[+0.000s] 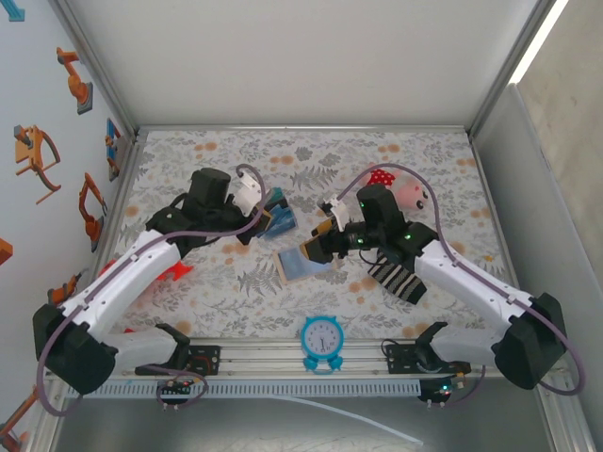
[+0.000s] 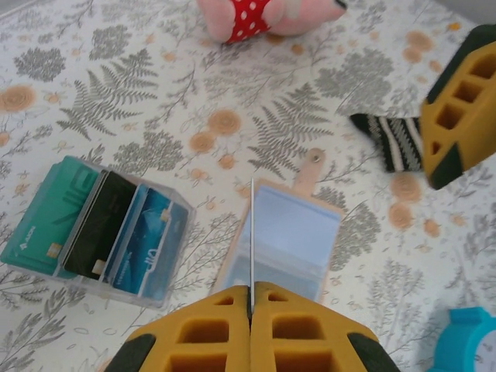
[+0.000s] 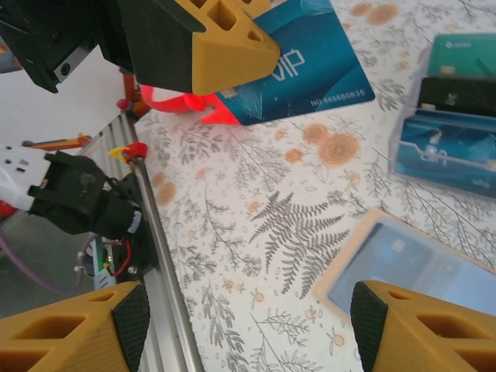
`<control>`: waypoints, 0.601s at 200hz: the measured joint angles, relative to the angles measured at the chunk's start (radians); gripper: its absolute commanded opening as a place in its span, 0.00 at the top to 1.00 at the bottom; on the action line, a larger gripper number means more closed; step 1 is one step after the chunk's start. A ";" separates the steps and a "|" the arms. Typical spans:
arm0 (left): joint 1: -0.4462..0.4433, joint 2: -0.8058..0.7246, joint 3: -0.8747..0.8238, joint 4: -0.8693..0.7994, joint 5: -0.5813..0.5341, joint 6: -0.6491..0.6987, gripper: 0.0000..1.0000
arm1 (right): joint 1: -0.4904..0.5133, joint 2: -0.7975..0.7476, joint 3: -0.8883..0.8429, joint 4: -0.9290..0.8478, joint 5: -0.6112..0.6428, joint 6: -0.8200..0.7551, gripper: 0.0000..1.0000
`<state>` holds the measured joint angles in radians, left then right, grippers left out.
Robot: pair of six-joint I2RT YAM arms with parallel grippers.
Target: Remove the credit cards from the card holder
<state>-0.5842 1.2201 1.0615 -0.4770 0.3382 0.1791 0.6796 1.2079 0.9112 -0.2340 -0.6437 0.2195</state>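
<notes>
The card holder [image 1: 298, 265] is the clear plastic box on the floral cloth; it shows too as the card holder [image 2: 293, 236] and the card holder [image 3: 403, 267]. My left gripper [image 2: 252, 298] is shut on a blue credit card [image 3: 310, 62], seen edge-on above a tan-rimmed, pale blue thing in its own view. In the top view the left gripper [image 1: 268, 217] is just left of the holder. More credit cards [image 2: 97, 221], teal, black and blue, stand in the holder. My right gripper [image 3: 248, 329] stands open over the far right part of the tan-rimmed thing with nothing between its fingers; from above the right gripper [image 1: 318, 242] is at that thing's right corner.
A striped sock [image 1: 396, 281] lies under the right arm. A blue clock [image 1: 322, 339] stands at the near rail. A pink plush [image 1: 403, 190] is behind the right gripper. A red object [image 1: 175, 273] sits by the left arm. The two grippers are close together.
</notes>
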 measured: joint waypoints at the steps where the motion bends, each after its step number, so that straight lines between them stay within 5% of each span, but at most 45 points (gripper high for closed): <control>1: 0.002 0.003 0.001 0.001 0.000 0.002 1.00 | 0.000 0.002 0.000 0.000 0.002 0.002 0.31; 120: 0.123 0.418 0.168 0.102 0.128 0.262 0.95 | 0.001 0.060 0.001 -0.046 0.207 0.080 0.32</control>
<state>-0.4614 1.6382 1.2297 -0.3748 0.4660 0.4412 0.6804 1.2678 0.9123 -0.2802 -0.4366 0.2996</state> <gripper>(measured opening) 0.057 0.686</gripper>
